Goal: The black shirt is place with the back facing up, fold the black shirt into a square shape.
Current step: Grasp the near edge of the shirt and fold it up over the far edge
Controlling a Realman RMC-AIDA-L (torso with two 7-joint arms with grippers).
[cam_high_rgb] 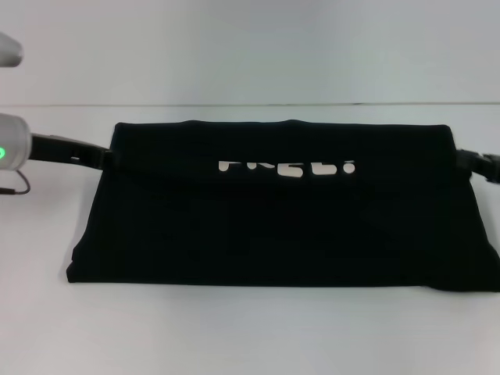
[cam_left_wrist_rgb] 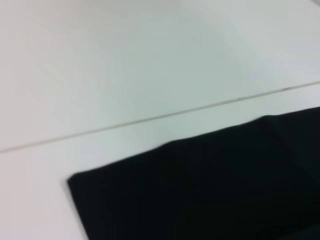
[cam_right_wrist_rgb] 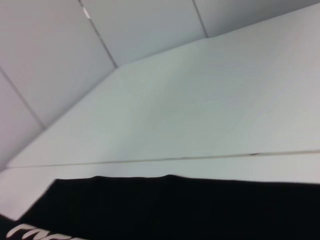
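One shirt (cam_high_rgb: 281,226) lies on the white table (cam_high_rgb: 250,336), spread as a wide dark band across the middle of the head view. Its near portion is being folded over toward the far side, forming a flap whose far edge cuts across white lettering (cam_high_rgb: 286,166), so only the bottom halves of the characters show. The near edge runs roughly straight, with the near corners flaring out a little wider than the far ones.

Left side: the left gripper (cam_high_rgb: 100,158) reaches in low from the left edge and meets the far left corner of the shirt, at the end of the folded flap. Its tip is covered by the cloth; whether it is pinching the fabric or parted cannot be told. The left wrist view shows only a dark corner of the shirt (cam_left_wrist_rgb: 210,190) lying flat on the table, beside a thin seam line.

Right side: the right gripper (cam_high_rgb: 476,164) comes in from the right edge at the matching far right corner, touching the cloth. Its fingers are likewise hidden, so their state cannot be told. The right wrist view shows the shirt's edge (cam_right_wrist_rgb: 190,210), a fragment of lettering (cam_right_wrist_rgb: 40,233), the table and wall panels behind.
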